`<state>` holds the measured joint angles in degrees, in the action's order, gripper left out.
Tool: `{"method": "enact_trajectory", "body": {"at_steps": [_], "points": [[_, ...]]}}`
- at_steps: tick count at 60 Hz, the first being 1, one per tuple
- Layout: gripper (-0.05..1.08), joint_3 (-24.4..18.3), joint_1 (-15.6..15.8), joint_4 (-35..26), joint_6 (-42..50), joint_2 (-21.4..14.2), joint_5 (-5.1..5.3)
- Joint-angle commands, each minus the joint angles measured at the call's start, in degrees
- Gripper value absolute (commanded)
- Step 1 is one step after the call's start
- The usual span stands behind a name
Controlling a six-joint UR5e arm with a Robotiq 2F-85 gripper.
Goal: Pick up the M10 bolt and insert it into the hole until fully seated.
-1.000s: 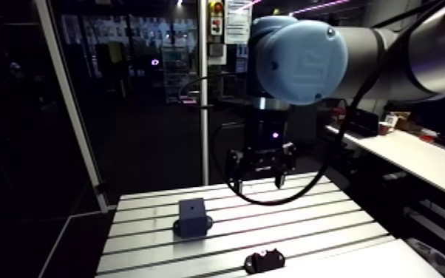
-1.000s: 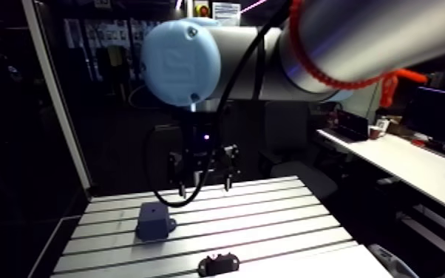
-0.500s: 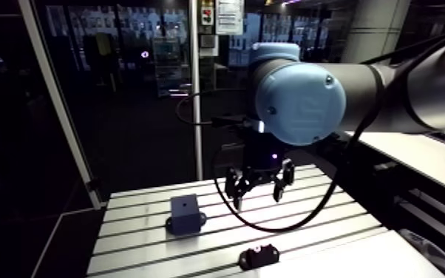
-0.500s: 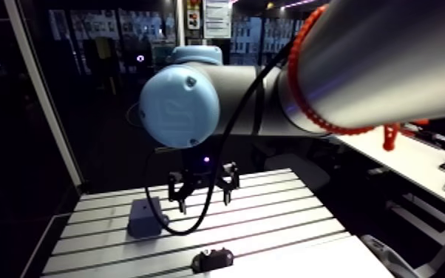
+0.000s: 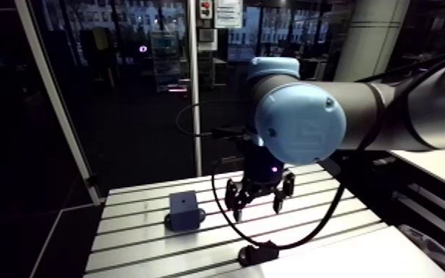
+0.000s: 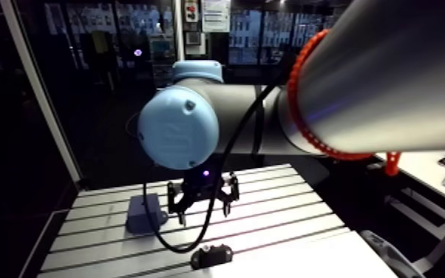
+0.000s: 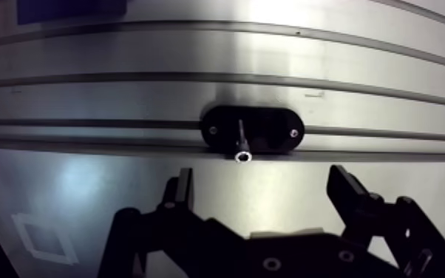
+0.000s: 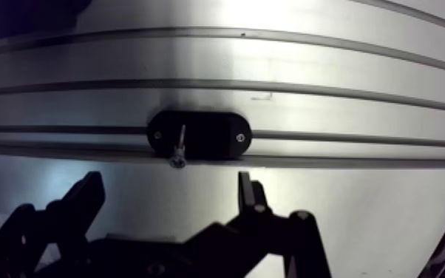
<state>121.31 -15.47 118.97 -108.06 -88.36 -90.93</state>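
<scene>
Just short of the black oval holder (image 7: 273,127), we are hovering our gripper (image 7: 261,177), fingers spread and empty. We are judging this the approach: next, lowering and closing around the slim metal M10 bolt (image 7: 241,140) resting in that holder. Beyond it, a boxy dark-blue block (image 5: 183,209) is sitting on the grooved aluminium table (image 7: 196,52).

Bolt (image 7: 241,139) upright in holder (image 7: 273,127) on table (image 7: 122,96) (holder astride slot (image 7: 85,124)); block (image 5: 183,208) well apart behind.

A slotted aluminium table (image 5: 144,240) is filling the arm view's lower part, with a black oval holder (image 6: 211,257) sitting at lower centre.
</scene>
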Motion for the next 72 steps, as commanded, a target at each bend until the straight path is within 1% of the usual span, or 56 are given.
{"method": "enact_trajectory", "body": {"at_steps": [1,10,20,33,46,59,64,72], "points": [[0.03,0.72,0.0,0.17,0.16,0.58,0.01],[0.03,1.59,0.0,0.55,0.17,0.6,0.01],[0.04,2.64,0.09,3.37,0.08,1.62,0.01],[0.06,2.85,0.09,3.59,0.17,1.83,0.01],[0.16,3.29,0.09,3.68,0.26,2.71,0.01],[0.21,3.62,0.09,3.68,0.42,2.71,0.01],[0.25,3.97,0.02,3.68,0.43,2.71,0.01],[0.28,4.15,0.0,3.76,0.43,2.71,0.01]]}}
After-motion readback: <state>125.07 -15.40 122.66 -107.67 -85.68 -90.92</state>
